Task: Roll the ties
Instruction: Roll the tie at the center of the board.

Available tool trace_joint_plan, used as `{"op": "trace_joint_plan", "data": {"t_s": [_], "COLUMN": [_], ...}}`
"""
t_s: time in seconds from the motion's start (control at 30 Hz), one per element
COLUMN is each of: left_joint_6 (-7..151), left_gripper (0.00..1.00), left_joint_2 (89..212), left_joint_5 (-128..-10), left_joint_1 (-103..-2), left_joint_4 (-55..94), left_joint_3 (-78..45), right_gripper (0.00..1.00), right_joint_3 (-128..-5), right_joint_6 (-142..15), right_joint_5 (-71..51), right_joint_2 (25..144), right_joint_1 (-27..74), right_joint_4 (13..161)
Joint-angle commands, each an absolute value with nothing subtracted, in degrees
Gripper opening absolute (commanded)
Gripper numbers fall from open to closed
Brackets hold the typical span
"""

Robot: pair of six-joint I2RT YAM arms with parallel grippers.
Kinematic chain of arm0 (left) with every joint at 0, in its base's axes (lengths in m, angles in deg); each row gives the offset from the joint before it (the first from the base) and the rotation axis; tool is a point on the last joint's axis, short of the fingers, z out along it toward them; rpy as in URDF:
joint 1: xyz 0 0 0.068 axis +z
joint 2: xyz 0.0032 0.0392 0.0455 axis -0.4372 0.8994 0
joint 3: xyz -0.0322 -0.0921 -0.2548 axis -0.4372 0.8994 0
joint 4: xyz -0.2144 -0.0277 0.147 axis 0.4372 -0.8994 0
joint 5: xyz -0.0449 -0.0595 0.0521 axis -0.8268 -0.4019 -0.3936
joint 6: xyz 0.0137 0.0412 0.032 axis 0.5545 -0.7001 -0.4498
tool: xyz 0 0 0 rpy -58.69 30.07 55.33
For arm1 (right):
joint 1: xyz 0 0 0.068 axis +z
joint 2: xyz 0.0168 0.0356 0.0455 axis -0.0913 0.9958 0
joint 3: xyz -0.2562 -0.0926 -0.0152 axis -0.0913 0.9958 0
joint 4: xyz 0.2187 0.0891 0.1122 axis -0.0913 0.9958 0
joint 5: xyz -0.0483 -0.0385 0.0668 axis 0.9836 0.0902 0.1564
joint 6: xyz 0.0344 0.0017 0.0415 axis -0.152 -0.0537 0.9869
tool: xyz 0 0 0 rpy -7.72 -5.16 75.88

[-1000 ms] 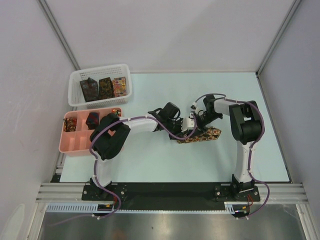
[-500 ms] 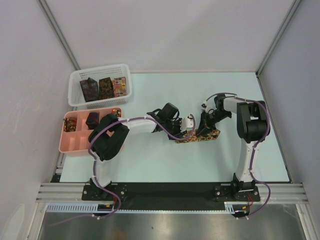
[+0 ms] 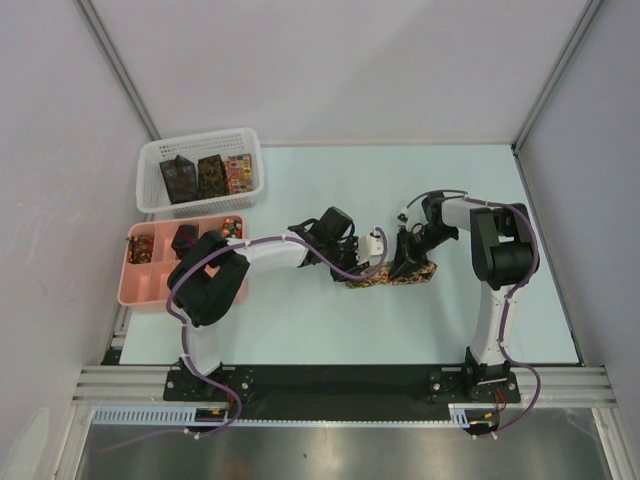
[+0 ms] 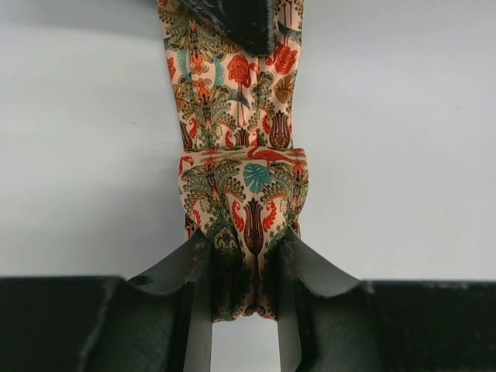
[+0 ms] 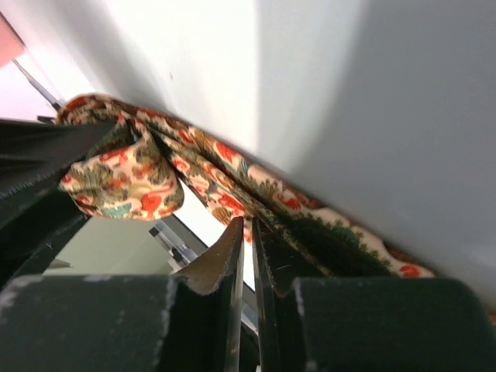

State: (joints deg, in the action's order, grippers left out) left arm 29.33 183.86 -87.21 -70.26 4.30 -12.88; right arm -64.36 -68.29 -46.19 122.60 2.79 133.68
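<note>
Left jaws pinching tie [image 4: 244,201] | right jaws closed | tie shifted slightly left

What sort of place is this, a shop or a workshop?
Probably a robot test booth: bare white walls box in one table, a left arm and right arm are bolted at its near edge, and both meet at one tie.

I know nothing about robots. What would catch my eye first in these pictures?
The bright floral tie lying mid-table, where both arms meet: the left tool pinches its folded end, and the right tool, shut, is over the strip farther along. At the far left, a white basket holds more ties, with a pink tray just nearer the arms.
</note>
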Motion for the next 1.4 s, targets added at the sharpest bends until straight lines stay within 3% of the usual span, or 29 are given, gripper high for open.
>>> {"op": "trace_joint_plan", "data": {"t_s": [0.0,0.2,0.37,0.8,0.97,1.07,1.1,1.27,1.37], "left_joint_6": [27.7,26.7,26.5,27.6,27.5,27.6,27.6,30.5,34.2], "left_gripper": [0.20,0.25,0.30,0.33,0.35,0.37,0.38,0.63,0.71], "left_joint_2": [181.1,184.2,185.3,187.5,187.7,187.6,187.6,184.5,181.9], "left_joint_5": [-83.6,-82.7,-80.2,-80.1,-80.0,-80.0,-80.0,-86.4,-92.1], "left_joint_1": [-68.3,-68.9,-70.5,-70.8,-70.9,-70.9,-70.8,-68.1,-65.0], "left_joint_4": [-5.0,-8.3,-8.2,-7.4,-7.4,-7.2,-6.9,-4.6,-0.3], "left_joint_3": [-12.9,-16.2,-16.4,-17.9,-18.2,-18.0,-18.0,-16.6,-14.4], "right_gripper": [0.15,0.18,0.45,0.47,0.36,0.14,0.02,0.00,0.00], "right_joint_3": [-61.0,-66.1,-65.3,-61.1,-60.6,-60.9,-61.0,-61.0,-61.2], "right_joint_6": [-70.4,-70.3,-67.0,-54.0,-55.3,-57.4,-58.0,-59.7,-61.7], "right_joint_5": [-35.0,-48.7,-61.6,-65.3,-62.1,-59.3,-58.8,-53.5,-50.5], "right_joint_2": [123.0,122.4,118.9,120.1,121.8,122.8,123.0,123.8,124.9], "right_joint_1": [4.4,2.4,2.5,10.9,12.0,11.6,11.5,10.8,10.0], "right_joint_4": [135.5,135.0,130.4,110.9,111.4,114.0,114.5,115.4,116.5]}}
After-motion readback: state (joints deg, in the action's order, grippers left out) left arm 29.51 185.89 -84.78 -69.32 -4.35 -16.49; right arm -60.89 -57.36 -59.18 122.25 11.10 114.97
